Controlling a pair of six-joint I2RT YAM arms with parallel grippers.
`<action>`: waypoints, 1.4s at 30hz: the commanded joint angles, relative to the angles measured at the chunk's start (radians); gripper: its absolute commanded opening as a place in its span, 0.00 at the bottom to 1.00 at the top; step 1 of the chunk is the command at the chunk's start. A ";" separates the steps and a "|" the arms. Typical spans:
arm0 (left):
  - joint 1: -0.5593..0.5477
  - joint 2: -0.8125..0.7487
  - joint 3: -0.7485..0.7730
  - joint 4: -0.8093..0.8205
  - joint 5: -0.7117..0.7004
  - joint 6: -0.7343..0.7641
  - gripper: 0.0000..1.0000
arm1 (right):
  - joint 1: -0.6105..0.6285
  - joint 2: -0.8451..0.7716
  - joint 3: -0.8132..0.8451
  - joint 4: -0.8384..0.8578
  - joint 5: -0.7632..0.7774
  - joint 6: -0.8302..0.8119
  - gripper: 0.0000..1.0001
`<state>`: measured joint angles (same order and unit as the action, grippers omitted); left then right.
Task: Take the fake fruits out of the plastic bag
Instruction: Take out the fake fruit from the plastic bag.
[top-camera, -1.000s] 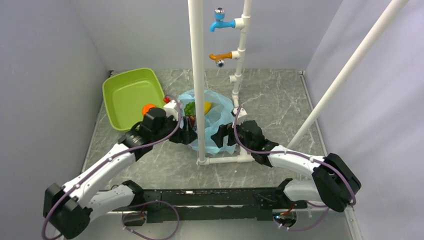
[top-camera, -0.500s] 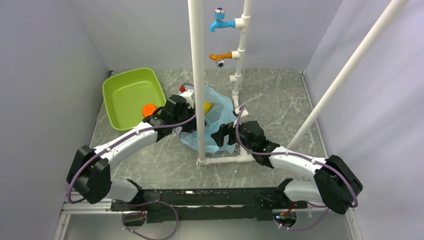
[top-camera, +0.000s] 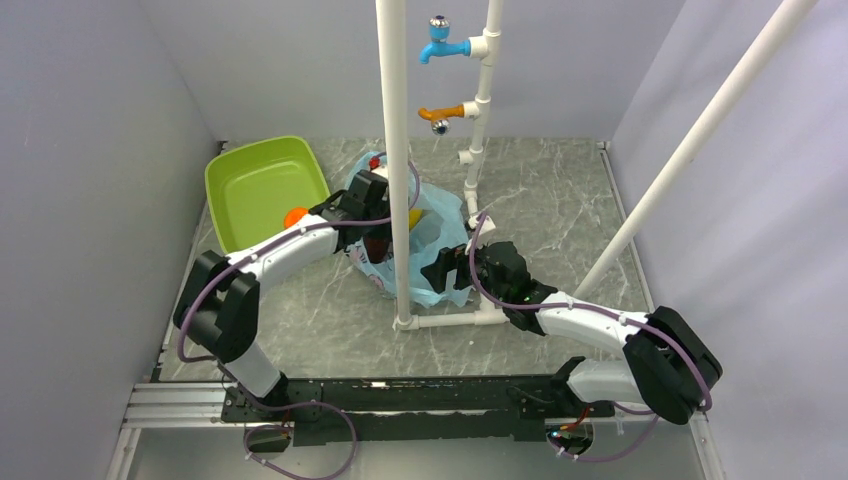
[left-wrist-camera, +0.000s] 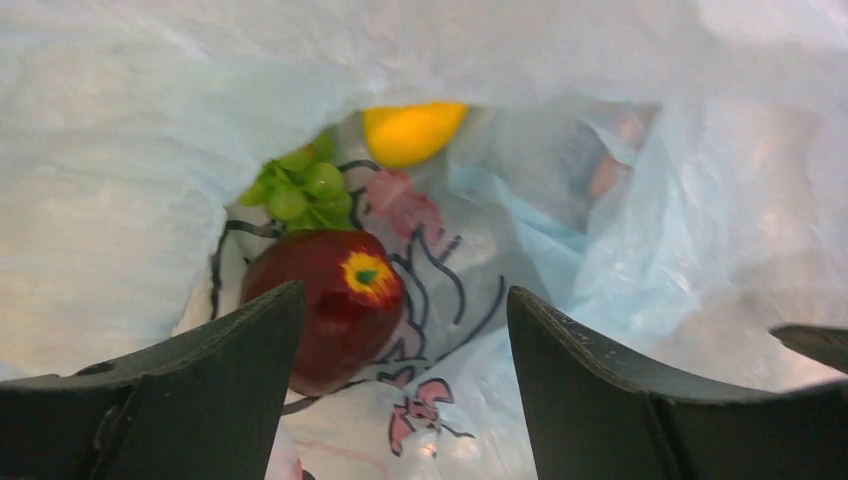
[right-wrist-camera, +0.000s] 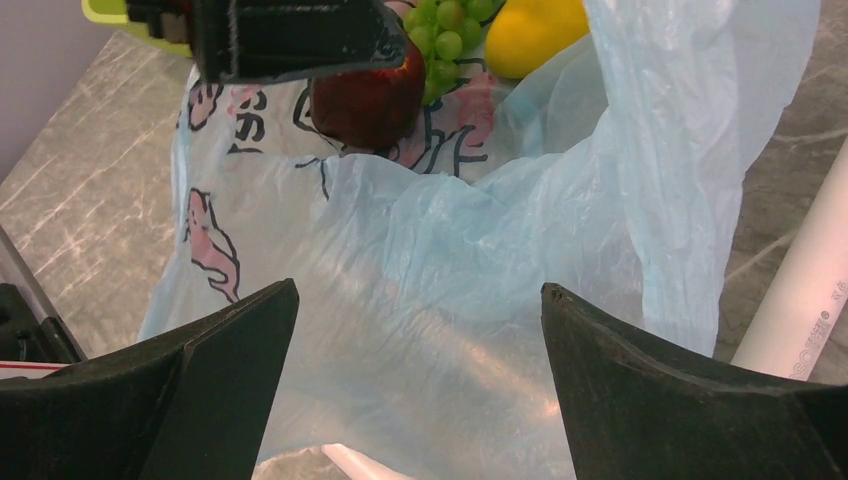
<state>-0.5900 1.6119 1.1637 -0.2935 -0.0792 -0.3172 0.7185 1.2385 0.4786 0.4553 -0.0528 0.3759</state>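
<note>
Fruits are what this job is about, and three of them lie inside the plastic bag (left-wrist-camera: 650, 250): the red fruit (left-wrist-camera: 325, 300), the green grapes (left-wrist-camera: 300, 185) and the yellow fruit (left-wrist-camera: 412, 130). The grapes touch the red fruit, and the yellow fruit sits a bit behind them. The orange fruit (top-camera: 296, 216) is already out. It lies at the near corner of the green tray (top-camera: 255, 180), just beside the bag, so the tray looks like the place where the fruits go.

The bag sits bunched up on the table (top-camera: 540, 200) with its mouth open toward the left gripper (left-wrist-camera: 402, 295). That gripper pokes into the mouth. Its jaws are wide apart with nothing in them. The red fruit is the closest one and sits right by one finger, so I think it gets picked next.

The right gripper (right-wrist-camera: 418, 290) hangs over the near side of the bag. Its jaws are wide too, and they pinch nothing. I guess it waits there to hold the thin bag down, because the bag could slide or lift when a fruit comes out.

From above, a white pipe (top-camera: 397, 150) hides part of the bag.
</note>
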 joint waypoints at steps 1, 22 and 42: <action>0.019 0.053 0.077 -0.074 -0.108 0.071 0.82 | -0.002 0.005 -0.007 0.065 -0.004 -0.008 0.94; 0.031 0.195 0.074 -0.067 -0.130 0.081 0.83 | -0.003 0.018 -0.009 0.072 -0.007 -0.012 0.94; 0.031 -0.169 -0.002 -0.105 0.155 -0.003 0.37 | -0.002 0.004 -0.013 0.074 0.004 -0.011 0.93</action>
<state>-0.5629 1.5322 1.1778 -0.4156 -0.0502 -0.2806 0.7185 1.2514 0.4751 0.4652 -0.0525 0.3740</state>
